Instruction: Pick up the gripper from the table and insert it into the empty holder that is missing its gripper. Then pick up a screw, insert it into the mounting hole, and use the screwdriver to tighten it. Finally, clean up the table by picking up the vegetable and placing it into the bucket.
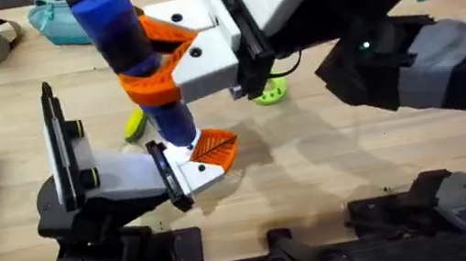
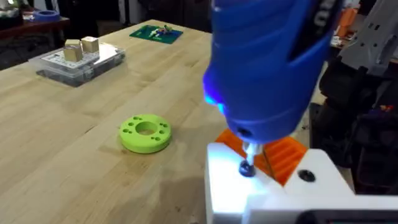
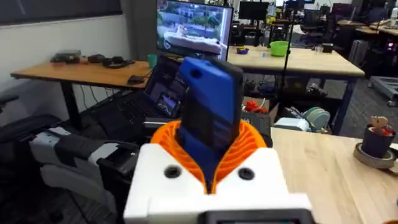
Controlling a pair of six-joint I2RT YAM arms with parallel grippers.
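The right hand (image 1: 170, 66) is clamped around the screwdriver (image 1: 134, 57), its orange ribbed pads (image 1: 152, 87) pressed on either side of the blue barrel, and holds the tool nearly upright over the worktop (image 1: 332, 171). In the left wrist view the thin metal tip (image 2: 249, 155) comes down onto a dark screw head (image 2: 247, 168) set in the white body of the left hand's own finger block. The left hand (image 1: 205, 158) is held above the worktop under the tool; whether its fingers are open or closed I cannot tell.

The main risk, as I judge it, is the tip walking off the screw head. The barrel leans a little in the overhead view, and a tilted bit under power tends to cam out and skate across the white plastic. A second risk is the barrel twisting inside the pads once the screw bites (the grip sits high on a thick round body). If the left arm shifts, the hole moves away from the tip.

The vegetable (image 1: 134, 125) lies just behind the screwdriver, touching nothing, not yet cleared. The green disc (image 2: 146, 132) rests nearby.
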